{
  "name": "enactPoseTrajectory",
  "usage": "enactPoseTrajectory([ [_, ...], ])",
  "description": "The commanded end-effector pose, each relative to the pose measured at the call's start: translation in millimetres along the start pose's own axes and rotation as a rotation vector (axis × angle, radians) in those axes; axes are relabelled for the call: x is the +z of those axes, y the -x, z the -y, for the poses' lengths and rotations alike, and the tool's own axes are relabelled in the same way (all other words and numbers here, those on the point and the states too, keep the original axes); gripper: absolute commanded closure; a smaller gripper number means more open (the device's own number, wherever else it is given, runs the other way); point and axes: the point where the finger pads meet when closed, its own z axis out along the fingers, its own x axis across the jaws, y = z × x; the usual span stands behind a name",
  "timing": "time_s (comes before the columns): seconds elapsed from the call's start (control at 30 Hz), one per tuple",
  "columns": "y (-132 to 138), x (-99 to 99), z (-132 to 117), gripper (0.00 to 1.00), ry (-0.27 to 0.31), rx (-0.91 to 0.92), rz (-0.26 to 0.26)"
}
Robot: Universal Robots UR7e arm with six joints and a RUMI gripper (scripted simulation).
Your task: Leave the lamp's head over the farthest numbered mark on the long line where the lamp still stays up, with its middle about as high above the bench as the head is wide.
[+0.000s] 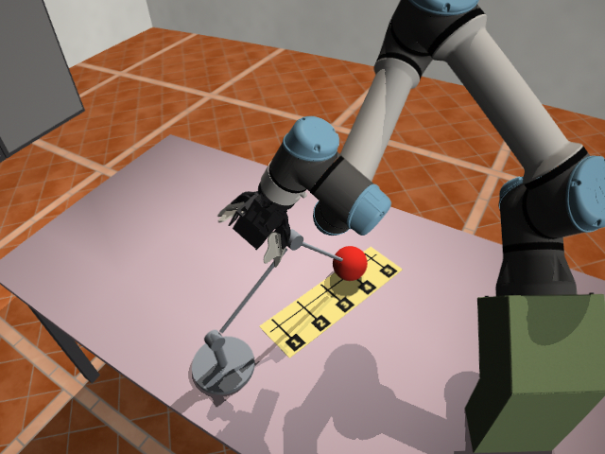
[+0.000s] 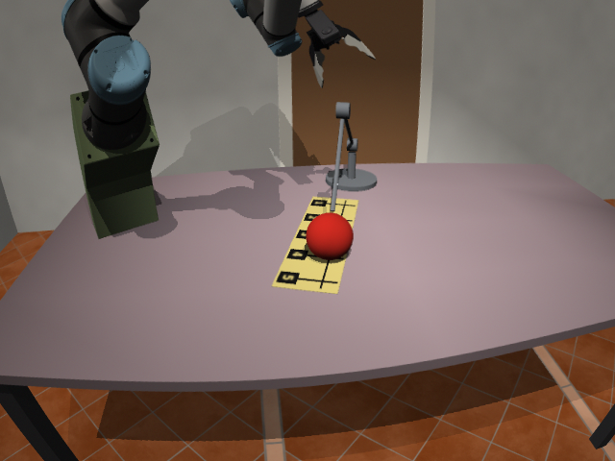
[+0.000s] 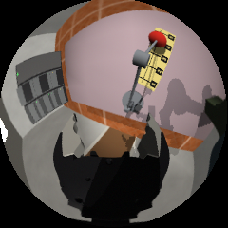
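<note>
The lamp's red head hangs very low near mark 4 of the yellow numbered strip. Its shadow lies close beneath it; whether it touches cannot be told. The grey elbow joint stands high, with the upper rod sloping down to the head. The round grey base stands beyond the mark 1 end. My gripper is wide open and empty, above the elbow and apart from it.
The pinkish bench carries the lamp and strip. The green robot pedestal stands at one side of the bench. A brown door is in the wall behind the lamp.
</note>
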Motion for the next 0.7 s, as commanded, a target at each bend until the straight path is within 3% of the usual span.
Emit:
enactPoseTrajectory([
  [0.0,7,-14.3,-1,0.0,-0.011,0.025,-0.047],
  [0.4,25,-49.3,-3,0.0,-0.001,0.003,-0.005],
  [0.67,28,-52.6,-3,0.0,0.004,-0.008,0.018],
])
